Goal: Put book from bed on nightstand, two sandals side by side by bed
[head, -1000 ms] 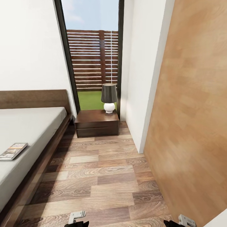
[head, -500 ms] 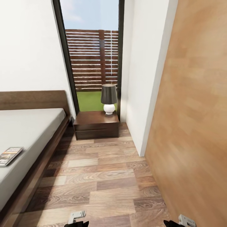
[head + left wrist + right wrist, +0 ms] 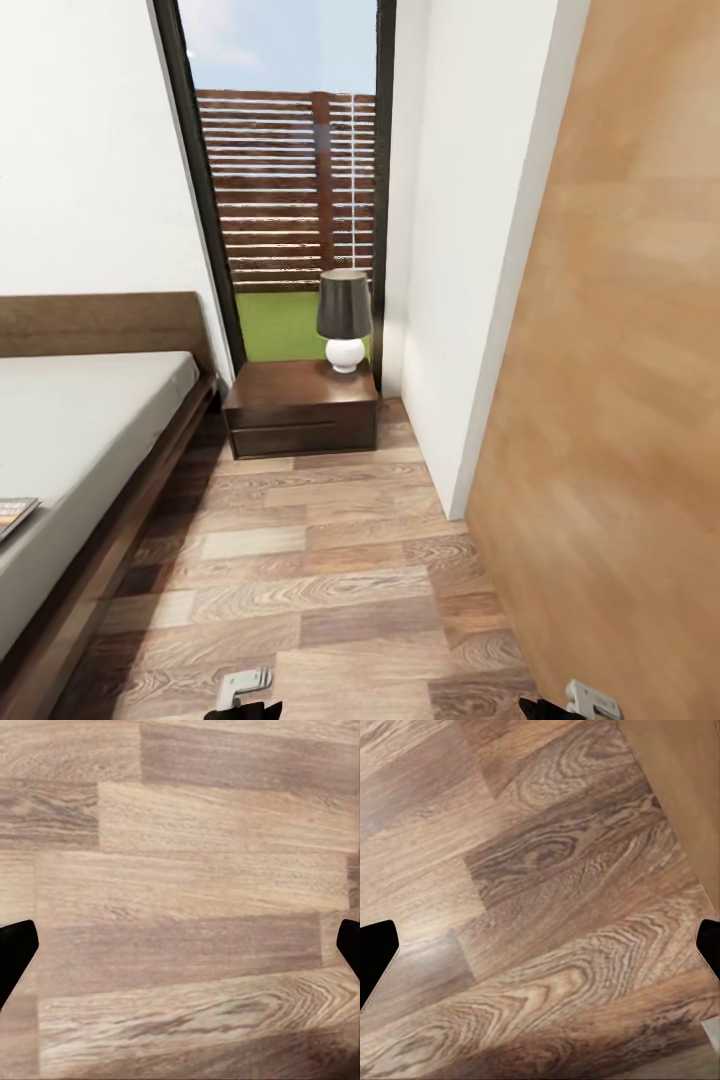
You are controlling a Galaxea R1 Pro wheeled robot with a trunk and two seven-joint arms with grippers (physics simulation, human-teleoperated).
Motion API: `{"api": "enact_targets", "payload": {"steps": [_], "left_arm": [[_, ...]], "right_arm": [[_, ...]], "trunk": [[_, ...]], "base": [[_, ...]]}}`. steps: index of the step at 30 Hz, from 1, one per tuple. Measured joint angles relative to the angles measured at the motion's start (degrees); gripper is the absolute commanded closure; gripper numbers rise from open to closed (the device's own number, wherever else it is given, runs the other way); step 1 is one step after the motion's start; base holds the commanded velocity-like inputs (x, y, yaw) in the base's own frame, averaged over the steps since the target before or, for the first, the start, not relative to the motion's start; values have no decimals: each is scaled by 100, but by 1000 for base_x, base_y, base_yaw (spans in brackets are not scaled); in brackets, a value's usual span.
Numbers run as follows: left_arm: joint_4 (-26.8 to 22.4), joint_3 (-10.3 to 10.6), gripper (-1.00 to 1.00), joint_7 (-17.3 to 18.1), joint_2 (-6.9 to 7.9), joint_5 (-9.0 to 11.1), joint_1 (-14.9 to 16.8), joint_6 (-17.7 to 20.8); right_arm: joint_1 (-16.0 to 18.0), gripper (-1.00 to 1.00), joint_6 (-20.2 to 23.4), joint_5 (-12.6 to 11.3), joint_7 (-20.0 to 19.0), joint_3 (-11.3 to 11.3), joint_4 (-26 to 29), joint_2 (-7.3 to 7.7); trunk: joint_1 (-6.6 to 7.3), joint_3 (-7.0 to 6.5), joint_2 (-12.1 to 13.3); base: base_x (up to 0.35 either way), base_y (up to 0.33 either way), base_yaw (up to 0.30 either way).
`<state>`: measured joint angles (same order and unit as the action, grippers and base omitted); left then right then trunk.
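The left gripper (image 3: 180, 945) is spread wide, its two dark fingertips (image 3: 15, 949) at the far edges of the left wrist view, with nothing between them but the plank floor (image 3: 187, 870). The right gripper (image 3: 540, 952) is equally wide and also empty over the floor, with a light wooden panel (image 3: 682, 787) close beside it. In the head view both grippers sit low at the near edge.

The passage of floor ahead is bare. On the right stands the large light wood panel (image 3: 620, 400), then a white wall (image 3: 460, 250). On the left is the bed (image 3: 80, 440) (pale grey mattress, dark base), and the book (image 3: 12, 512) lies on it at the left edge, only its corner visible. At the far end, the nightstand (image 3: 300, 405) stands just beside the bed's headboard (image 3: 100, 322), carrying a lamp (image 3: 344, 318) before the tall window (image 3: 285, 170).
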<state>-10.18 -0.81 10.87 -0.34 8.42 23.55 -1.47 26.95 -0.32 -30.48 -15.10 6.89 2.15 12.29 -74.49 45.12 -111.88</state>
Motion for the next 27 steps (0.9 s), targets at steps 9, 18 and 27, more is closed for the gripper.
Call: {"api": "enact_targets", "payload": {"steps": [9,18,27], "left_arm": [[0,4,-100,0,-1,0,-1,0],[5,0,-100,0,0,0,0,0],[6,2,-100,-2,0,0,-3,1]], "right_arm": [[1,-100,0,-1,1,2,0,0],[0,-100,0,1,1,2,0,0],[3,-100,0,4,1,2,-2,-1]], "trunk": [[0,0,0],[0,0,0],[0,0,0]], "base": [[303,-107,75],[301,-10,2],[301,0,135]]}}
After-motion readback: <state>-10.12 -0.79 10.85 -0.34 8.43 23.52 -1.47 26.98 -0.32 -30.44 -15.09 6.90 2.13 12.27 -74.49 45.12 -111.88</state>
